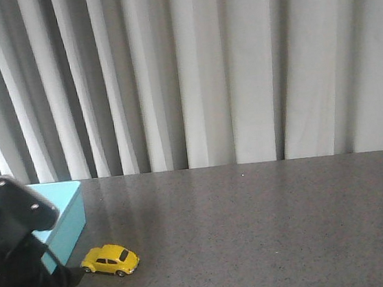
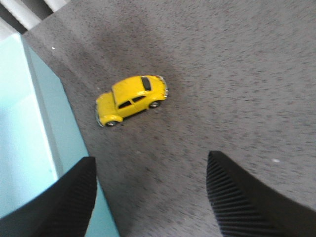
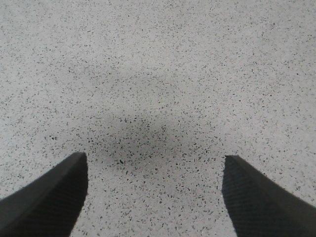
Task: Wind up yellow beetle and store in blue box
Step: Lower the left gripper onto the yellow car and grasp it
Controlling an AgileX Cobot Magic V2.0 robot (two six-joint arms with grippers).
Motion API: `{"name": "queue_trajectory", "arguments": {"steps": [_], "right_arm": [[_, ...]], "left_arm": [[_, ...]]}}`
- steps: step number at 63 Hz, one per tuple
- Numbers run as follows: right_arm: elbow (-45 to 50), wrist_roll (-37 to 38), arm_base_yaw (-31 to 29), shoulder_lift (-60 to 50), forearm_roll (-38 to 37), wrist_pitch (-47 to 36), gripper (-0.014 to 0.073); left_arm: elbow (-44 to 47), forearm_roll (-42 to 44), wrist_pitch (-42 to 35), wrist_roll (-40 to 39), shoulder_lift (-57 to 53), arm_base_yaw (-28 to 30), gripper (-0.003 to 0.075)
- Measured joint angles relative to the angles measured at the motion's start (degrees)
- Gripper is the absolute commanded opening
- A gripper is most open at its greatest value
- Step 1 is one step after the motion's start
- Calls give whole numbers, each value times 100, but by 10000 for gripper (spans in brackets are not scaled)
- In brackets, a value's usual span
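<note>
The yellow beetle stands on its wheels on the dark speckled table, just right of the blue box at the left edge. In the left wrist view the beetle lies ahead of my left gripper, which is open and empty, one finger over the box wall. In the front view only the left arm's black wrist shows, above the box's near corner. My right gripper is open and empty over bare table; it is out of the front view.
Grey pleated curtains hang behind the table's back edge. The speckled tabletop stretches to the right of the beetle.
</note>
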Motion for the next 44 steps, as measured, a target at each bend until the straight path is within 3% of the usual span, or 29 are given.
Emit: {"name": "queue_trajectory", "arguments": {"steps": [9,19,33,44], "right_arm": [[0,0,0,0,0,0,545],[0,0,0,0,0,0,545],[0,0,0,0,-2,0,545],[0,0,0,0,-2,0,545]], "left_arm": [[-1037,47,592,428,953,91,510],[-2195,-570,1204,1200,1961,491,569],[-3419,-1314,2105,3225,3183,747,571],[-4188,-1436,2637,3907,4030,750,571]]}}
